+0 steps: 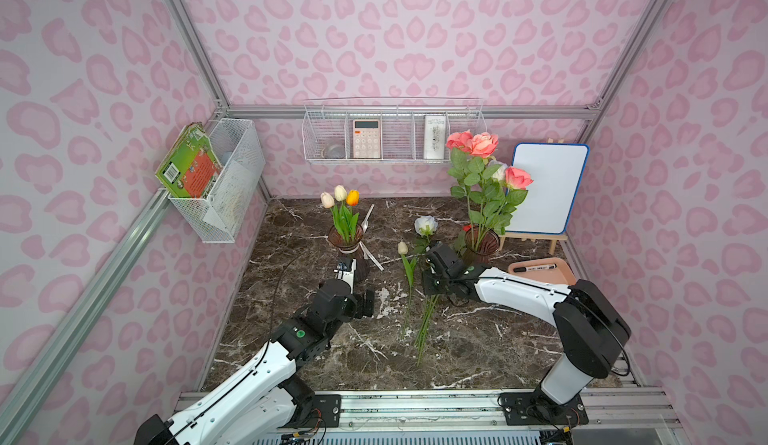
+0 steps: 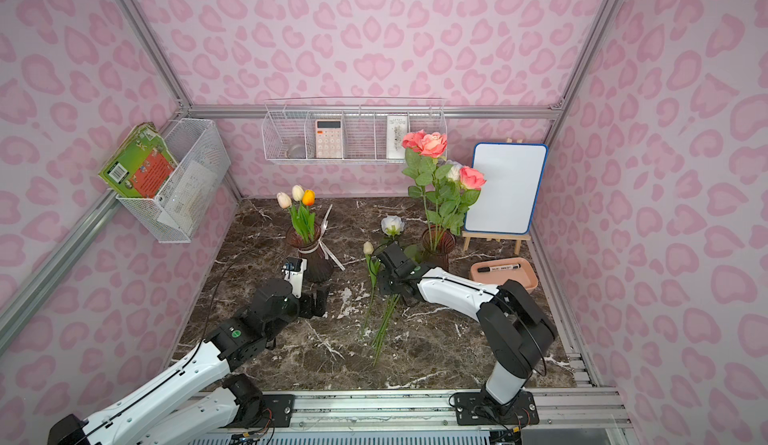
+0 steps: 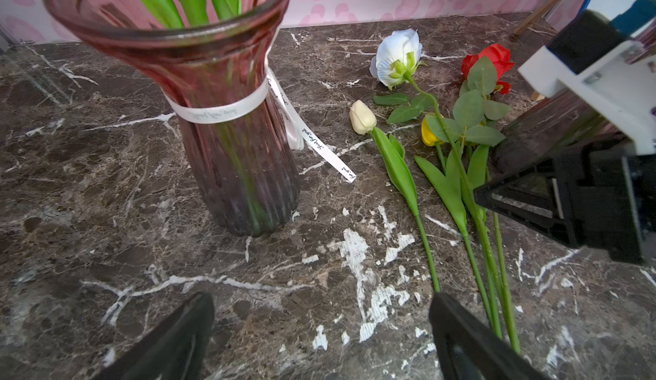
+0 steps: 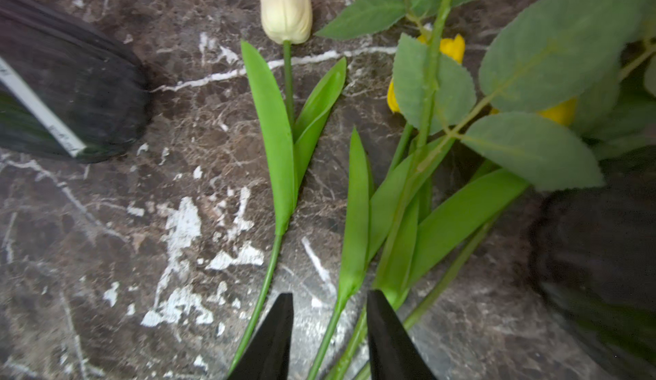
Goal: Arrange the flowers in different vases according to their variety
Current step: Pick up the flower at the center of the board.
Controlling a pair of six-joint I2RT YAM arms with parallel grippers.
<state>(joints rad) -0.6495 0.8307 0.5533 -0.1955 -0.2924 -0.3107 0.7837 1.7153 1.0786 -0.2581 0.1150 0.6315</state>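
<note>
Three tulips [image 1: 340, 198] stand in the ribbon-necked vase [image 1: 347, 252] [image 3: 230, 147]. Pink roses [image 1: 478, 148] fill the other vase [image 1: 482, 243]. On the marble between them lie a cream tulip [image 1: 402, 247] [image 4: 285, 5], a white rose [image 1: 426, 225] [image 3: 397, 57], a red rose [image 3: 493, 59] and a yellow tulip [image 3: 427, 133] [image 4: 452, 46], stems bunched together. My right gripper [image 1: 430, 293] [image 4: 330, 296] is down over that bunch. Its jaws are narrowly apart with a tulip stem between them, and a gap still shows. My left gripper [image 3: 323, 300] hangs wide open and empty beside the ribbon vase.
A whiteboard on a small easel [image 1: 544, 189] stands at the back right. In front of it is a pink tray [image 1: 544, 270] holding a marker. Wire baskets [image 1: 395, 135] [image 1: 224, 181] hang on the back and left walls.
</note>
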